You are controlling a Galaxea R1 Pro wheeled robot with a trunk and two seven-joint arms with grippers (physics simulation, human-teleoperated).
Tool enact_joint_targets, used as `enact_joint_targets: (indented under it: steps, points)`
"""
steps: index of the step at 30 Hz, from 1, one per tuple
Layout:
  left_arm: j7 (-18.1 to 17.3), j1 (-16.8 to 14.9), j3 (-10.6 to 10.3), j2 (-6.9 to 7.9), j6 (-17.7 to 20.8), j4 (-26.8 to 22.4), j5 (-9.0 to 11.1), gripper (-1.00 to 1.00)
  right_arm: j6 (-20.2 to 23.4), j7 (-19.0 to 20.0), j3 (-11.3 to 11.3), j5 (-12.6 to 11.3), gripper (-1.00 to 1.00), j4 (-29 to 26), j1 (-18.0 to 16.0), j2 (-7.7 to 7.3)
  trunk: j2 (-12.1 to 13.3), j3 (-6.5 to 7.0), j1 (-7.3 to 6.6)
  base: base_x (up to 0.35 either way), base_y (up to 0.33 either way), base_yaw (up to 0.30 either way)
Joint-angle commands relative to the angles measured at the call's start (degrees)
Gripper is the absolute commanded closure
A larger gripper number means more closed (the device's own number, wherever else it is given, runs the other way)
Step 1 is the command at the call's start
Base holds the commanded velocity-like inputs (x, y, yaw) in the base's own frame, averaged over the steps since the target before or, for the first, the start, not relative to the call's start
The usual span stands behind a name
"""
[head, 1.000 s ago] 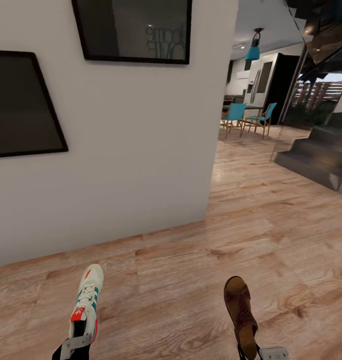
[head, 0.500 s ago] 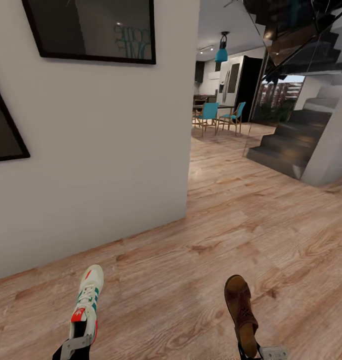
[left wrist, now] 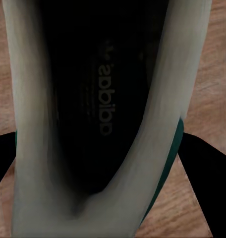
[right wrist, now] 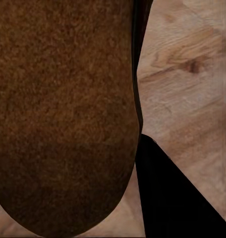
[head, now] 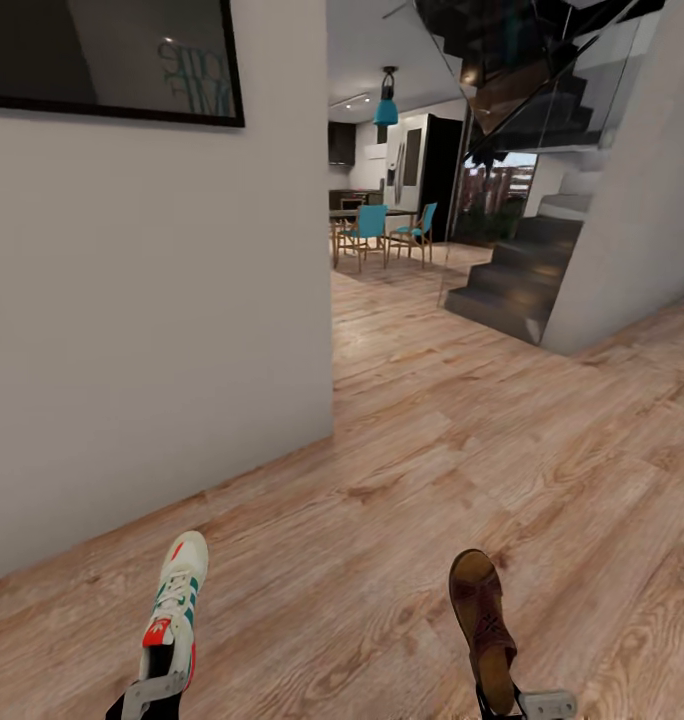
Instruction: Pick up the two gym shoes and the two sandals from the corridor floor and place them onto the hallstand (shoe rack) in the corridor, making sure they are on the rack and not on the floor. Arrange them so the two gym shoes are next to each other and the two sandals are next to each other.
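Left claw [head: 154, 690]: at the bottom edge of the head view, closed on the heel end of a gym shoe; a pale finger plate lies against the shoe's heel.
Gym shoe [head: 174, 605]: white lace-up sneaker with green side stripes and a red-orange tongue patch, held above the corridor floor with its toe pointing away from the robot. In the left wrist view the shoe [left wrist: 100, 114] shows its dark inside with printed lettering on the insole, and a green stripe on one side.
Right claw [head: 517, 705]: at the bottom edge of the head view, gripping the heel end of a sandal; a pale finger plate sits just beside the heel.
Sandal [head: 482, 625]: brown leather, open, with crossed straps, held above the floor, toe pointing away from the robot. In the right wrist view the sandal [right wrist: 63, 114] appears as a rough brown rounded surface with a dark finger beside it.
Spacing: shoe and sandal are well apart, the shoe on the robot's left, the sandal on its right.
Corridor floor [head: 412, 480]: light brown wood-grain planks, running on toward a far room.
Wall [head: 152, 320]: white, on the left, ending in a corner; a dark framed picture [head: 102, 50] hangs high on it.
Staircase [head: 512, 275]: dark steps on the right, beyond the corner.
Chairs [head: 382, 232]: teal, around a table in the far room, under a teal hanging lamp [head: 385, 105].
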Motion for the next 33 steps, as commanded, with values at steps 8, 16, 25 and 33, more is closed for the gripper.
enact_joint_targets:
  steps: [8, 16, 25, 33]
  points:
    - [-0.3, -0.1, 0.5, -0.04, -0.2, 0.0, -0.6, 1.00, -0.1, 0.5, -0.6, 0.1, 1.00, 0.1, -0.1, 0.03, 0.0, -0.04, -0.01, 0.000, 0.000, -0.266]
    - [-0.3, -0.1, 0.5, -0.04, -0.2, 0.0, -0.6, 1.00, -0.1, 0.6, -0.6, 0.1, 1.00, 0.2, -0.1, 0.03, 0.0, -0.04, -0.01, 0.000, 0.000, -0.277]
    - [-0.3, -0.1, 0.5, -0.04, -0.2, 0.0, -0.5, 1.00, -0.1, 0.6, -0.6, 0.1, 1.00, 0.1, -0.1, 0.03, 0.0, -0.04, -0.01, 0.000, 0.000, -0.277]
    - [-0.3, 0.0, 0.5, -0.04, -0.2, 0.0, -0.5, 1.00, -0.1, 0.6, -0.6, 0.1, 1.00, 0.2, -0.1, 0.03, 0.0, -0.04, -0.01, 0.000, 0.000, -0.277]
